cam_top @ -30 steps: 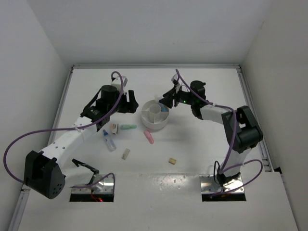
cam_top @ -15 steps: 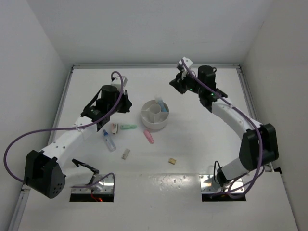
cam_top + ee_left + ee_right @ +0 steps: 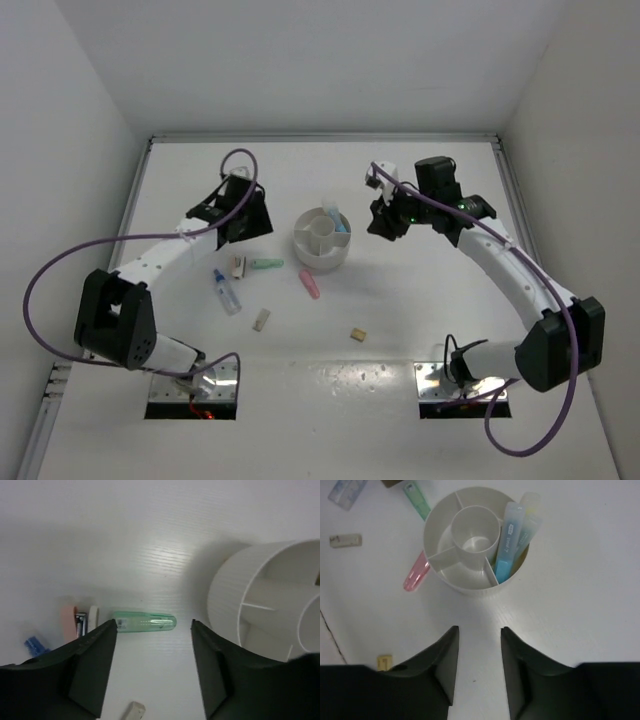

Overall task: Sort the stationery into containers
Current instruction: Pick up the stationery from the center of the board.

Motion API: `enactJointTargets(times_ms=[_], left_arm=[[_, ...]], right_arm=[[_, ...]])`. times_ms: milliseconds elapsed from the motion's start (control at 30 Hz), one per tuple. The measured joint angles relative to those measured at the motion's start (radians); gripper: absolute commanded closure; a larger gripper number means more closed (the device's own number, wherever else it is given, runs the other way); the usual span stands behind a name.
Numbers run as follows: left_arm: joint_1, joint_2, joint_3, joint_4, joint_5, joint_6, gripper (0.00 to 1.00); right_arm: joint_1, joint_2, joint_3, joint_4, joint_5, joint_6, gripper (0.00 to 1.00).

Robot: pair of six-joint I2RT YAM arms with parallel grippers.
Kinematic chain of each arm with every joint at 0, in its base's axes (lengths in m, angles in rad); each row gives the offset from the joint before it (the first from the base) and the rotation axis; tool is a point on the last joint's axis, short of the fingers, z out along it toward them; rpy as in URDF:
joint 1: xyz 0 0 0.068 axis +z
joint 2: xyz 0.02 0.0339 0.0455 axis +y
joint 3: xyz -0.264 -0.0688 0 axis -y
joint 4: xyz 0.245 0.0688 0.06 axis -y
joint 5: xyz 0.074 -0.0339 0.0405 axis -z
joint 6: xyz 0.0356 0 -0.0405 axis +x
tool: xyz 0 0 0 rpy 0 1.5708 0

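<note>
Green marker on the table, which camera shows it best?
The left wrist view: the green marker lies whole and close up, its translucent body clear. The top external view shows it only as a small green sliver left of the bowl. The right wrist view shows it near the top edge, its end meeting the bowl's rim.

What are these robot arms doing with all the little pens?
Two robot arms are sorting stationery into a white divided bowl. A blue marker and a yellow marker already stand in it. The right hand hovers open and empty beside the bowl. The left hand is open above the green marker.
</note>
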Motion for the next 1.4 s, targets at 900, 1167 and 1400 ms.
enactJointTargets(times_ms=[900, 1167, 1400], left_arm=[[-0.08, 0.101, -0.103, -0.113, -0.114, -1.214, 0.35], [-0.065, 0.147, -0.061, -0.227, -0.108, -1.285, 0.35], [-0.025, 0.267, 0.056, -0.296, -0.11, -1.291, 0.35]], right_arm=[[-0.001, -0.067, -0.061, 0.025, -0.026, 0.019, 0.89], [-0.001, -0.07, -0.066, 0.039, -0.037, 0.027, 0.89], [-0.003, -0.107, -0.081, 0.043, -0.044, 0.031, 0.87]])
